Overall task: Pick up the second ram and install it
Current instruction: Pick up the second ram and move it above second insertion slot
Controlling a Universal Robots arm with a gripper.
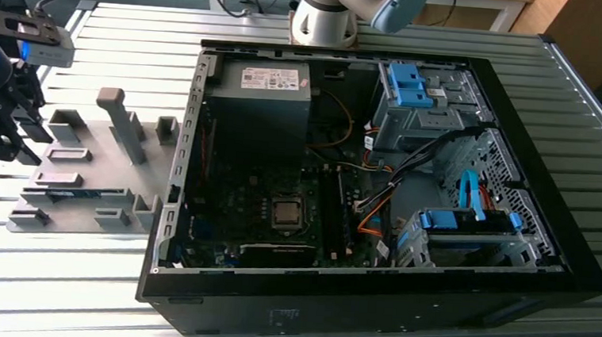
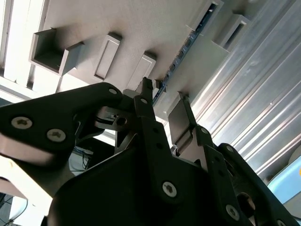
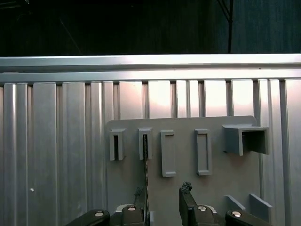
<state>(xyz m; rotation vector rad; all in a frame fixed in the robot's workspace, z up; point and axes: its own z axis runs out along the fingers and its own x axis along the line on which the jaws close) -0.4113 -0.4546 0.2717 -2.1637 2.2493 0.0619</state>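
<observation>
Over the grey holder plate (image 3: 122, 183), your gripper (image 3: 162, 193) hangs spread and empty, the second ram (image 3: 145, 165) on edge beside one fingertip, its length running straight ahead.

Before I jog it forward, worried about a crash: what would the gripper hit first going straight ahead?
The gripper would probably meet the second ram, held on edge in the grey holder plate; depth is unclear.
</observation>
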